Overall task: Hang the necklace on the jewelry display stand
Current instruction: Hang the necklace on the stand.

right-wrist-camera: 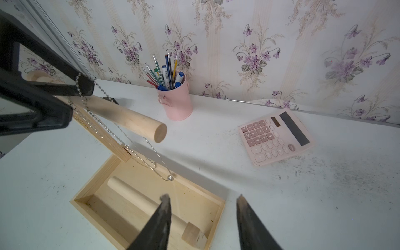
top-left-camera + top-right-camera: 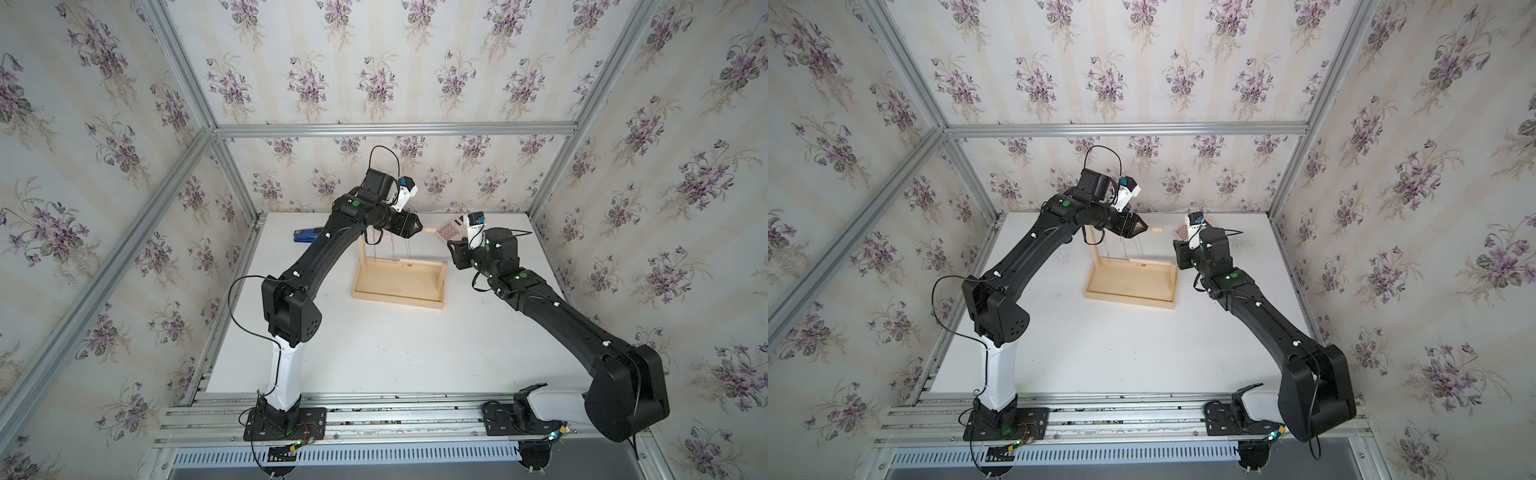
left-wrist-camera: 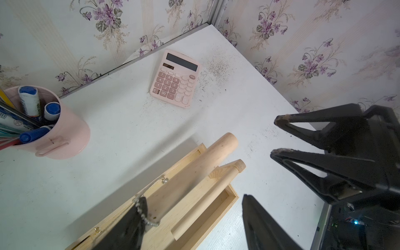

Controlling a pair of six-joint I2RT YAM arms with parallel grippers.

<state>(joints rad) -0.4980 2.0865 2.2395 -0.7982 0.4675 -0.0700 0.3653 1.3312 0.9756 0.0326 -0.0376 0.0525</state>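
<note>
Left gripper (image 3: 193,198): we find it released, its fingers standing wide apart on either side of the crossbar (image 1: 129,121); nothing is pinched between them.
Left finger (image 3: 132,225): we note bead links lying across its tip. We cannot tell whether either finger touches the wood.
Necklace (image 3: 142,213): a silver bead chain, draped over that fingertip and hanging down beside the upright (image 1: 101,134) towards the tray. We cannot confirm from these views that it rests on the crossbar.
Other chain: a finer strand with a small pendant (image 1: 170,178) hangs just beside it, low over the tray's far edge.
Right gripper (image 1: 203,195): we record it released, fingers (image 1: 160,225) parted with nothing between them, poised above the near end of the tray, touching nothing we can see.
Jewelry display stand (image 2: 395,301): upright at mid-table between the two arms in both top views.
Surroundings: pink calculator (image 3: 175,79) and pink pen cup (image 1: 177,101) near the back wall, apart from the stand.
</note>
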